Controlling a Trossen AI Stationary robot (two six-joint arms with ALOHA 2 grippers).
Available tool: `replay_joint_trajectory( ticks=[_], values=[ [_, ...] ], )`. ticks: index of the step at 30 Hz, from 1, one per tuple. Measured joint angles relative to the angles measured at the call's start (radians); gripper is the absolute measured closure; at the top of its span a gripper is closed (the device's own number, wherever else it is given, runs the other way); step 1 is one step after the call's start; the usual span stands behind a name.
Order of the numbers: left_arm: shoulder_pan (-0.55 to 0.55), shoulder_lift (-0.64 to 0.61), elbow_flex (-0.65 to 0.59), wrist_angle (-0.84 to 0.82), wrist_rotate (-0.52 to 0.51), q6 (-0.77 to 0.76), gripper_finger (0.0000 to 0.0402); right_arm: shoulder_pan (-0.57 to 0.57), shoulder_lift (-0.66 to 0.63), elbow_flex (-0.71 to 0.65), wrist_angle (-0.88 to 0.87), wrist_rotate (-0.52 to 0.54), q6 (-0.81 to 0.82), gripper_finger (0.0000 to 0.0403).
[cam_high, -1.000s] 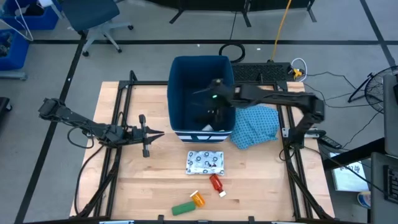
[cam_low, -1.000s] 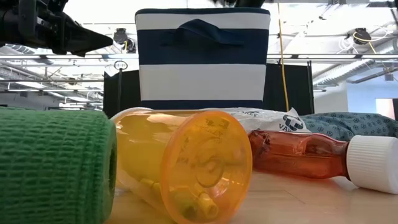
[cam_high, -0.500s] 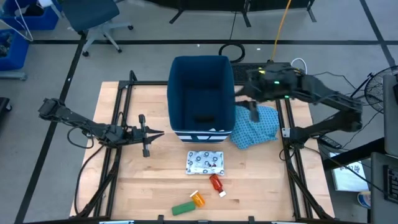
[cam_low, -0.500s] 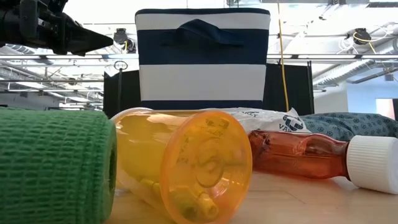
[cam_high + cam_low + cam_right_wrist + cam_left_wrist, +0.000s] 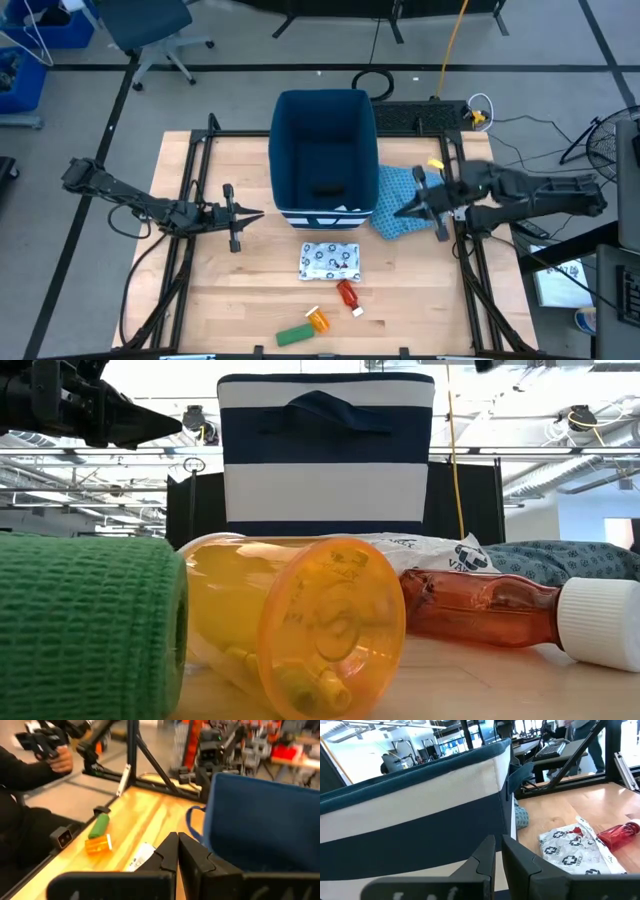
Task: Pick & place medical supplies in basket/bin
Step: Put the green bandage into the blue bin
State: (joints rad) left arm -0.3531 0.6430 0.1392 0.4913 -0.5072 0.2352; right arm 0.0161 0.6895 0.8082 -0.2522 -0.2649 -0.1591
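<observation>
Nearest the tabletop's front edge, the green block [image 5: 295, 335] and the orange vial [image 5: 318, 320] lie side by side, with the white-capped red bottle [image 5: 347, 294] just behind them. The low view fills with these and shows pills inside the vial, which the high view is too distant to show. Farther in, the flat white blue-patterned packet [image 5: 331, 261] lies just in front of the bin [image 5: 285, 150], which stands toward the table's far edge; only the high view looks down into it, where a dark shape sits on the floor. The left gripper [image 5: 247, 216] hangs near the bin's left front corner, its fingers [image 5: 485, 857] pressed nearly together around nothing. The right gripper [image 5: 405, 211] hovers over the blue patterned cloth [image 5: 400, 213] beside the bin's right wall, fingers [image 5: 167, 852] likewise closed and empty. Only the right wrist view shows a person's hand [image 5: 62, 762] beyond the table.
</observation>
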Motion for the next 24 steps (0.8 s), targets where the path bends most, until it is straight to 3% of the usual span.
replay_joint_trajectory(
  ticks=[5,11,18,24],
  values=[
    [0.000,0.000,0.000,0.009,0.000,-0.001,0.0366,0.025,-0.109,-0.275,0.303,0.001,0.031,0.0402],
    [0.000,0.000,0.000,0.050,0.003,-0.011,0.0366,0.039,-0.154,-0.500,0.573,0.056,0.041,0.0402],
    [0.000,0.000,0.000,0.053,0.006,-0.078,0.0366,0.030,-0.195,-0.554,0.582,0.072,-0.019,0.0402],
    [0.000,0.000,0.000,0.059,0.008,-0.065,0.0366,0.030,-0.208,-0.554,0.546,-0.071,-0.066,0.0402]
  ],
)
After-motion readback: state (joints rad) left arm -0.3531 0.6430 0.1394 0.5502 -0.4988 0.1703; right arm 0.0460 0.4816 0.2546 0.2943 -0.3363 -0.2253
